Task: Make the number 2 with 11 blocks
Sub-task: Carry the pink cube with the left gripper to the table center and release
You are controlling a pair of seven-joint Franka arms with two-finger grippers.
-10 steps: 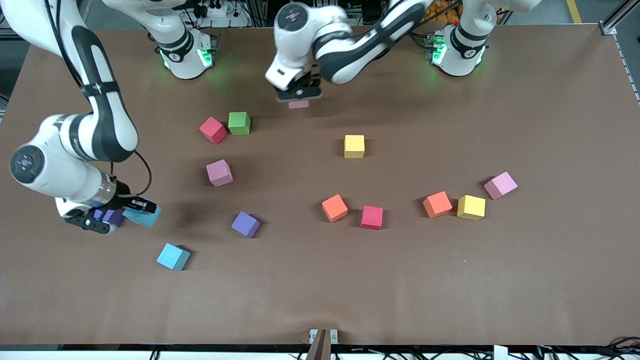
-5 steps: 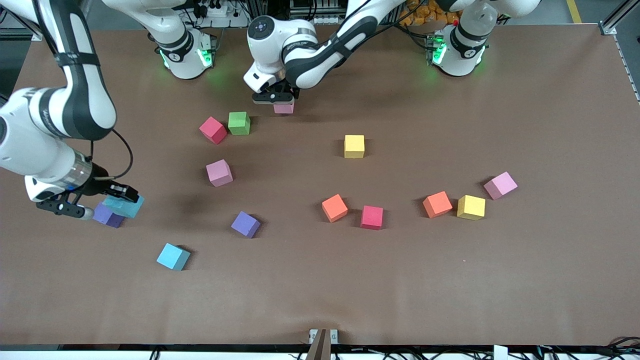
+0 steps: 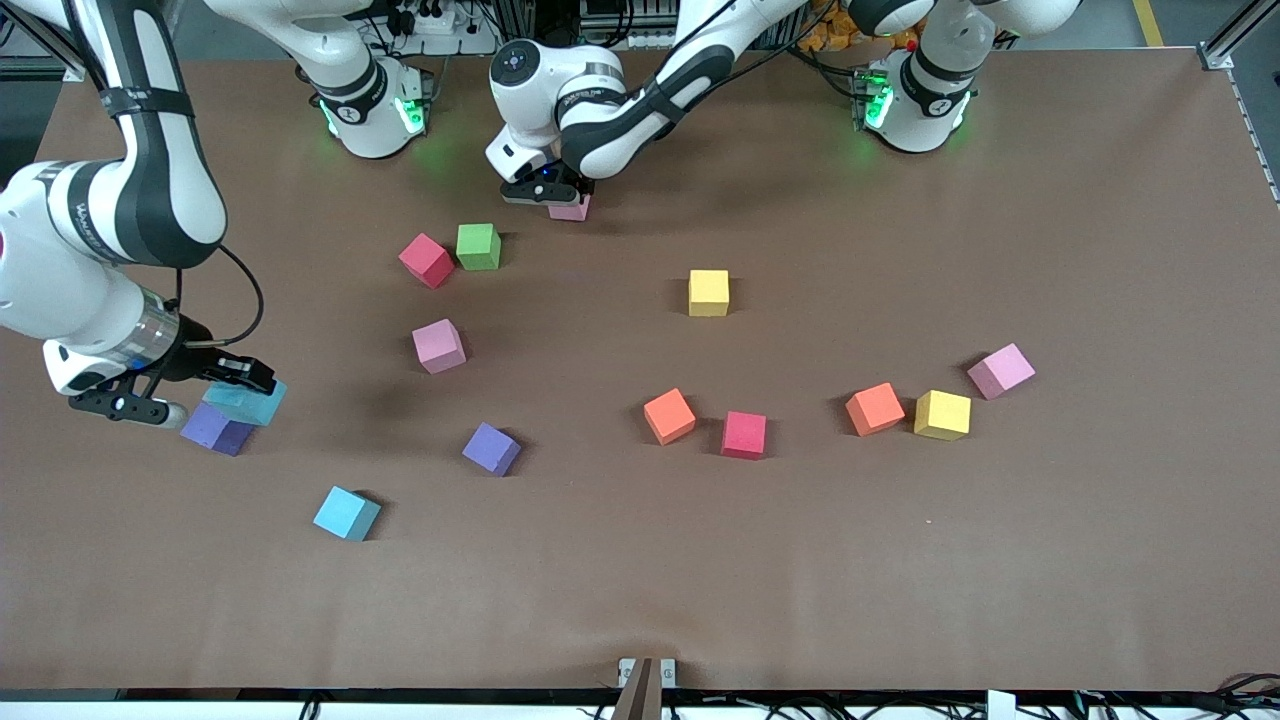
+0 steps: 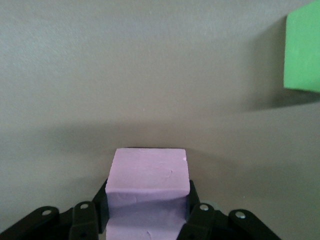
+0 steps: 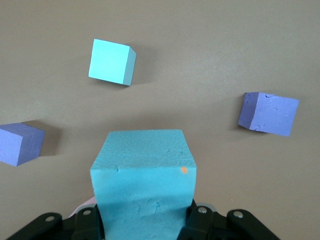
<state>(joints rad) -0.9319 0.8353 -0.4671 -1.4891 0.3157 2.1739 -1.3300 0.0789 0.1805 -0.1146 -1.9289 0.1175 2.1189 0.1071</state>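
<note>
Pink block (image 4: 148,192) clamped in left pincer (image 4: 147,220), cyan block (image 5: 144,185) clamped in right pincer (image 5: 145,220).

Our left arm reaches in from its base, wrist bent down, left gripper (image 3: 548,193) low at table, fingers (image 4: 200,220) clamped on pink cube (image 4: 148,192). Our right arm folded at elbow, right gripper (image 3: 205,385) raised, tilted sideways, fingers clamped on cyan cube (image 5: 144,185).
</note>
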